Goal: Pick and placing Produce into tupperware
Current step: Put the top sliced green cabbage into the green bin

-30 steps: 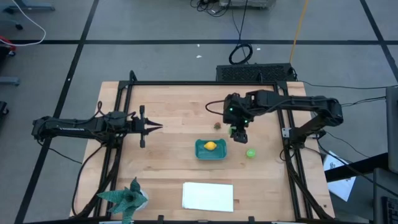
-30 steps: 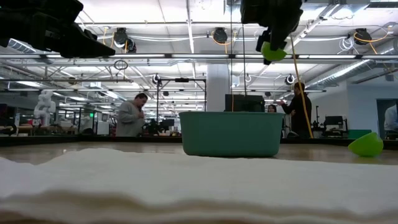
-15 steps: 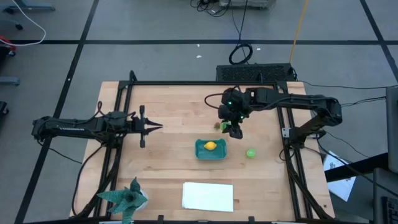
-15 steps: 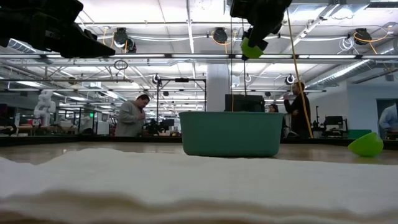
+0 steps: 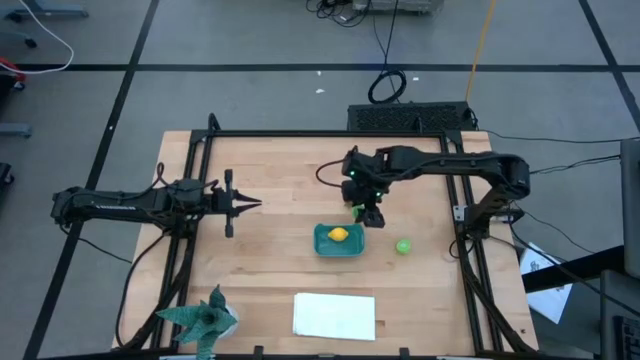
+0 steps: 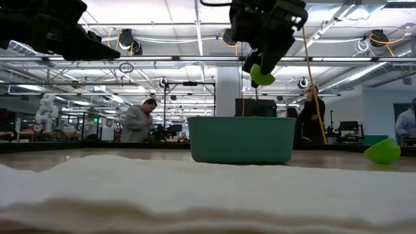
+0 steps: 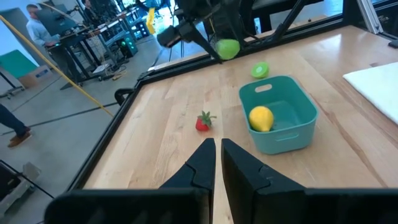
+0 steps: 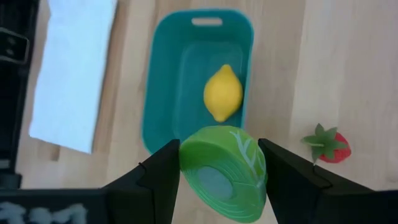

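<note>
Even, bright overhead light falls on the tabletop [image 5: 270,260], with only faint, soft shadows under the arms. In the low view, ceiling lamps [image 6: 229,36] glare against the hall, and the white sheet [image 6: 195,195] close to the lens is blurred. In the right wrist view the green piece [image 8: 222,171] looks slightly soft, perhaps from nearness

A white sheet [image 5: 335,315] lies flat near the table's front edge, filling the low view's foreground [image 6: 195,195]. A green spiky potted plant [image 5: 203,320] stands at the front left corner. Black cables [image 5: 385,85] coil on the grey floor behind the table. Beyond, people [image 6: 138,121] stand among what may be workbenches.
</note>
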